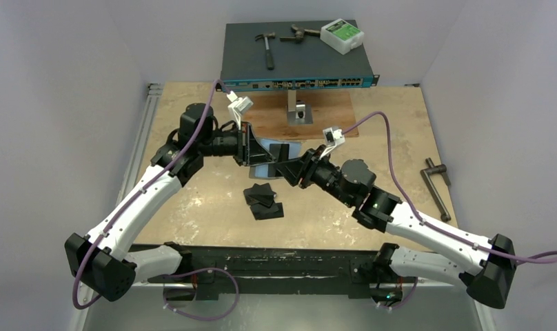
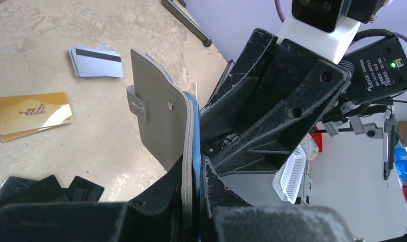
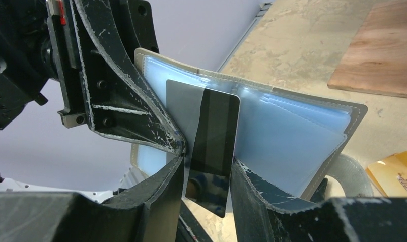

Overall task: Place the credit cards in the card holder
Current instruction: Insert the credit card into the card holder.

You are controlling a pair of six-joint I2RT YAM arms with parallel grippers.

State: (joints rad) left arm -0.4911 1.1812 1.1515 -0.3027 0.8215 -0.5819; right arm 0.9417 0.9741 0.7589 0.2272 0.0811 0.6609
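With my left gripper (image 2: 194, 169) clenched on the card holder (image 2: 161, 113), held open above the table (image 2: 116, 30), and my right gripper (image 3: 206, 169) part open at a striped credit card (image 3: 214, 118) against its blue sleeves (image 3: 292, 126), I fear the corner snagging a sleeve lip and twisting loose

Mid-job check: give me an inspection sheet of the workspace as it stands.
Surface: beige tabletop, scuffed; brown board at far side.
Job's things: card holder open, bluish sleeves showing; striped card against them; gold cards and silver cards loose on table.
Clutter: black flat pieces centre; crank handle right; hammer on network switch.
Claws: left claw shut on card holder; right claw part open at striped card.
Cables: purple cables along both arms.
Surroundings: plain pale walls.
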